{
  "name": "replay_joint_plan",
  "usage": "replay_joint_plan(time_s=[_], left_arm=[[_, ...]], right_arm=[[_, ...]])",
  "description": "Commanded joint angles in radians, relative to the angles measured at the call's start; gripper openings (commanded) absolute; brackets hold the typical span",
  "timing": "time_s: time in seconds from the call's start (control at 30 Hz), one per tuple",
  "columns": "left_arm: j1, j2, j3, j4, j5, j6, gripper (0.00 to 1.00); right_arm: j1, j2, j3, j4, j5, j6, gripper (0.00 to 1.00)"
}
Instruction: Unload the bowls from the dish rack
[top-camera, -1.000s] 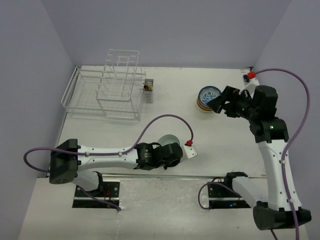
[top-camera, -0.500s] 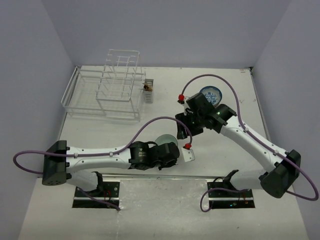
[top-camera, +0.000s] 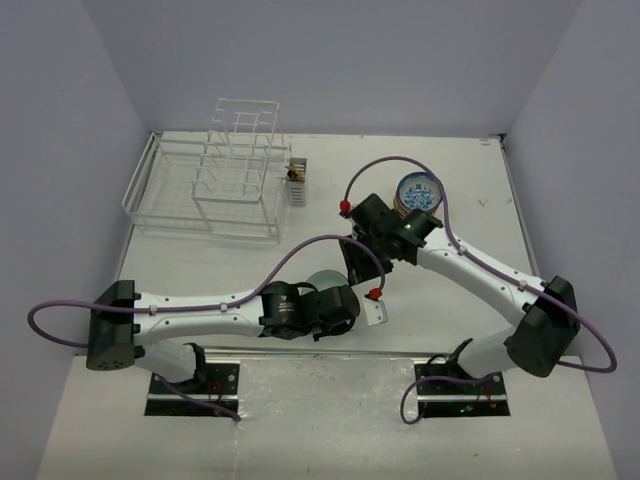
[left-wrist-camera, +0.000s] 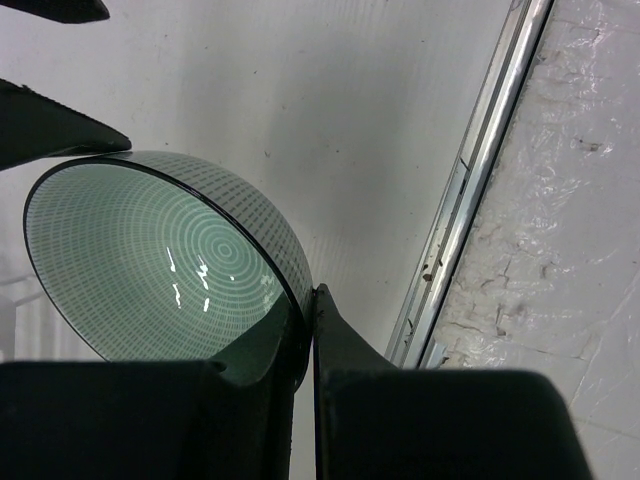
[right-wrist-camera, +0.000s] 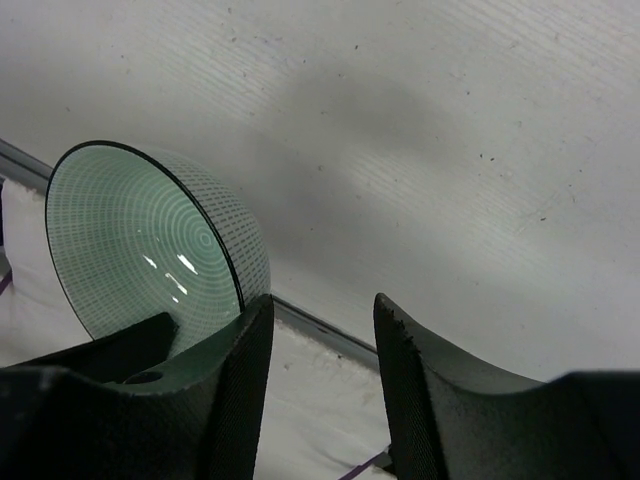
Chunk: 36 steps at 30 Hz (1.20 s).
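Pincers sit close together over the near middle of the white surface (top-camera: 250, 250) in the top view. The left pincer (top-camera: 328, 293) is clamped on a round pale green bowl (top-camera: 320, 280), which the arm mostly hides. The right pincer (top-camera: 355, 268) hangs just beyond it, its fingers too dark to tell apart. A stack of bowls (top-camera: 415, 193), blue-patterned on top, stands far right. The white wire dish rack (top-camera: 215, 185) with its small grey cutlery cup (top-camera: 297, 187) stands far left.

In the left wrist view, the left pincer (left-wrist-camera: 305, 305) pinches the rim of the pale green bowl (left-wrist-camera: 150, 260), which is tilted on edge and ringed inside with fine lines. Dark shapes at the upper left are cut off.

In the right wrist view, the right pincer (right-wrist-camera: 322, 305) stands apart, with bare surface showing between its fingers (right-wrist-camera: 240, 370). The pale green bowl (right-wrist-camera: 140, 240) is just beside one finger; whether they touch I cannot tell.
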Motion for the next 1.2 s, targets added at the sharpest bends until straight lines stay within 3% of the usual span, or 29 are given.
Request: replay_joint_plan(time_s=[0.0,0.2,0.4,0.53,0.67,0.77,0.9,0.93,1.0,1.03,1.17], left_arm=[[-0.006,-0.002,0.059,0.046,-0.02,0.027,0.0],[-0.006,-0.02,0.048,0.052,-0.021,0.023,0.0],[-0.006,-0.037,0.056,0.058,-0.026,0.035,0.0],[-0.006,-0.039,0.063,0.065,-0.031,0.04,0.0],[-0.006,-0.04,0.063,0.068,-0.041,0.043,0.0],[-0.006,-0.04,0.063,0.065,-0.049,0.041,0.0],[-0.006,-0.06,0.051,0.08,-0.051,0.04,0.0],[-0.006,-0.075,0.047,0.097,-0.072,0.038,0.09],[-0.006,-0.097,0.033,0.12,-0.121,0.015,0.44],[-0.006,-0.121,0.028,0.143,-0.167,0.011,0.99],[-0.006,-0.2,0.024,0.157,-0.248,-0.045,1.0]], right_arm=[[0.009,-0.048,0.05,0.045,0.093,0.08,0.47],[0.009,-0.126,0.055,0.117,0.095,0.128,0.45],[0.035,-0.033,0.036,0.059,-0.038,0.054,0.41],[0.078,0.032,0.026,0.034,-0.003,0.045,0.39],[0.081,0.037,0.038,0.037,0.034,0.057,0.23],[0.081,0.026,0.067,0.029,0.063,0.063,0.0],[0.081,0.001,0.078,0.042,0.078,0.066,0.0],[0.08,-0.003,0.079,0.048,0.084,0.065,0.0],[0.062,-0.013,0.079,0.066,0.088,0.06,0.0],[0.045,-0.011,0.081,0.072,0.088,0.059,0.0],[-0.151,-0.042,0.076,0.143,0.095,0.056,0.0]])
